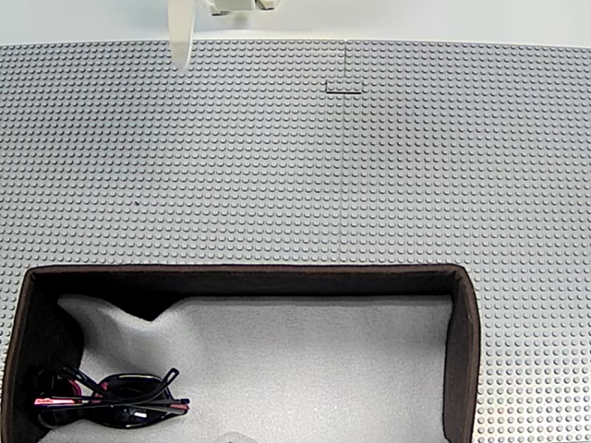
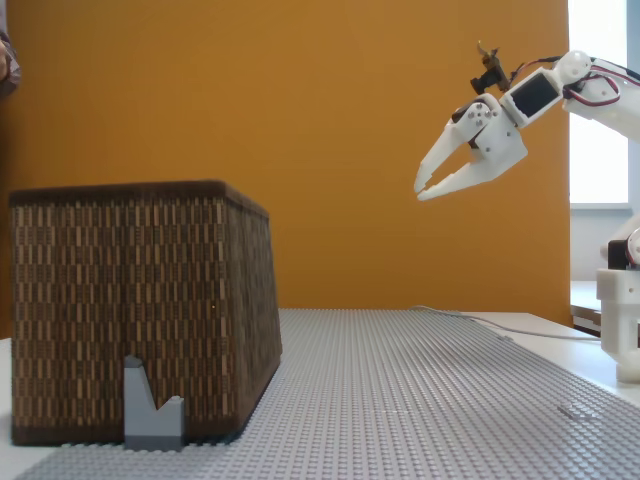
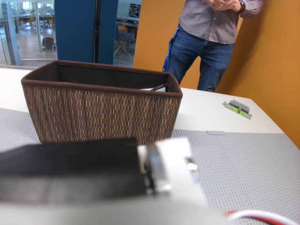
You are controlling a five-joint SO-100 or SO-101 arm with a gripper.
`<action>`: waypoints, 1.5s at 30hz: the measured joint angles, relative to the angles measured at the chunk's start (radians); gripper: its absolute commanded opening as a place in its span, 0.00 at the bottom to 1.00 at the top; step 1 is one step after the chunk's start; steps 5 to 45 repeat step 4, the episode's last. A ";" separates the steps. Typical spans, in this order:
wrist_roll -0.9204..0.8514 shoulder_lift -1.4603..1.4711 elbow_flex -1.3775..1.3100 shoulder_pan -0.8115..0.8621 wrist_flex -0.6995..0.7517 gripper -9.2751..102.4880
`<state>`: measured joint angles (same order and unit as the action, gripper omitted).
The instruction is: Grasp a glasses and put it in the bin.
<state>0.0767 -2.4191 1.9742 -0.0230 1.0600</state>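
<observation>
The bench point(image 1: 277, 185) is covered by a grey studded mat in both fixed views, and the same mat is seen under the bin in the wrist view. An orange wall point(image 2: 350, 150) is seen behind the bench in a fixed view.

The bin point(image 1: 466, 351) is set at the near edge of the top-down fixed view; its dark brown walls enclose a pale grey-white lining. In the side-on fixed view the bin point(image 2: 140, 310) is placed at the left, its woven wall facing the camera, with a small grey block point(image 2: 152, 410) set against its near face. In the wrist view the bin point(image 3: 101, 115) is seen from outside, and a thin dark tip with a pink accent is just visible over its right rim.

A person point(image 3: 211, 42) in jeans and a grey shirt is seen standing past the far edge of the bench in the wrist view. Near that edge, a small grey and green brick piece point(image 3: 238, 108) is laid on the bench.

The hand point(image 2: 426, 189) is held high above the bench at the right of the side-on view, well apart from the bin, shut, with its fingertips together and nothing between them.

The glasses point(image 1: 115, 399) are laid inside the bin, on the lining in its near left corner.
</observation>
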 measured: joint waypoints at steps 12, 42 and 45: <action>0.000 0.000 0.002 0.000 0.000 0.08; 0.000 0.000 0.002 0.000 0.000 0.08; 0.000 0.000 0.002 0.000 0.000 0.08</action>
